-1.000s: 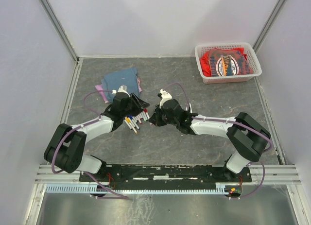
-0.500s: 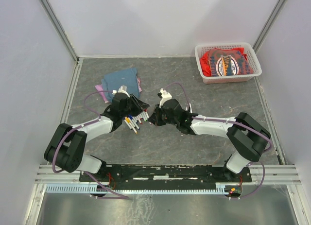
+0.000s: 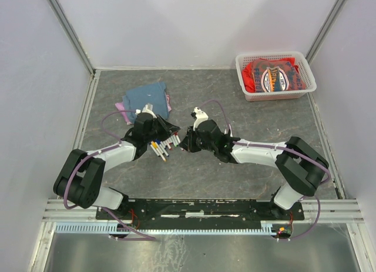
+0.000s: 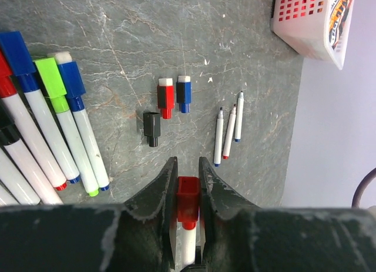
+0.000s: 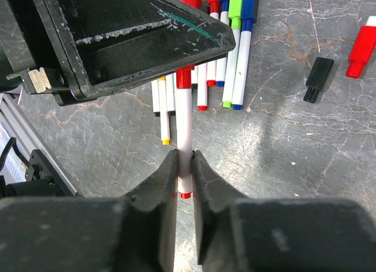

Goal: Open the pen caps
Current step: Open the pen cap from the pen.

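A white-barrelled pen (image 5: 186, 131) hangs above the table between both arms. My left gripper (image 4: 188, 166) is shut on its red pen cap (image 4: 188, 198), and my right gripper (image 5: 185, 160) is shut on the barrel near its red tail end. In the top view the left gripper (image 3: 173, 133) and the right gripper (image 3: 183, 144) meet at mid-table. Loose red (image 4: 165, 97), blue (image 4: 184, 94) and black (image 4: 152, 126) pen caps lie on the table below. Several capped pens (image 4: 59, 125) lie in a row to the left.
Three thin uncapped pens (image 4: 228, 131) lie beside the loose caps. A folded blue cloth (image 3: 145, 97) sits behind the left arm. A white basket (image 3: 275, 76) holding red fabric stands at the back right.
My left gripper's jaws have closed onto the red cap of the pen. The right gripper has kept its hold on the barrel and both arms have barely shifted.
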You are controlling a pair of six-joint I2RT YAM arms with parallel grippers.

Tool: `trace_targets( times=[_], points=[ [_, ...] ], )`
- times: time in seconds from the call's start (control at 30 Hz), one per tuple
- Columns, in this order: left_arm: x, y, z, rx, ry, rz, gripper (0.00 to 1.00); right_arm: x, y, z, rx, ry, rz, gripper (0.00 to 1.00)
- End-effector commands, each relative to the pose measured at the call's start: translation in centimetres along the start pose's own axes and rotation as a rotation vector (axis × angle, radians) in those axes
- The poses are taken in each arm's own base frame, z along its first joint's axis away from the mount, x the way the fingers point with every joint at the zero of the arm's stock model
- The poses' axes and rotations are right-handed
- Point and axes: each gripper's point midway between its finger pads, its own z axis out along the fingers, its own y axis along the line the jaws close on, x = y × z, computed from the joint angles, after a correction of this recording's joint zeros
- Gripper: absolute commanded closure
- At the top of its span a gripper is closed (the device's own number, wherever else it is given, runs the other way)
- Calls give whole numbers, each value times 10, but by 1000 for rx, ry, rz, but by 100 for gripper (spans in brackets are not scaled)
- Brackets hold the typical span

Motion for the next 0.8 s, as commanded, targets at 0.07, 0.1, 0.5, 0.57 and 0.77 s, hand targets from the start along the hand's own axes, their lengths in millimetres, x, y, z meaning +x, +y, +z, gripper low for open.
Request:
trace_targets(
  times=[0.07,0.1,0.5,0.57,0.77],
  points=[
    [-3,-22,-5,112,-6,9,97,-25,23,-8,-71,-66,-11,65],
    [-2,-23,-6,121,-2,6,97,-27,25,-7,-76,-64,-11,63],
    [-2,-38,-10,183,13,-6,97,-28,30,11,-108,-37,20,63],
    [-2,-40,-11,193,11,-15,97,-26,28,14,-107,-30,27,66],
    [-4,-48,-13,225,10,-36,97,-22,15,19,-72,-18,28,96]
  ],
)
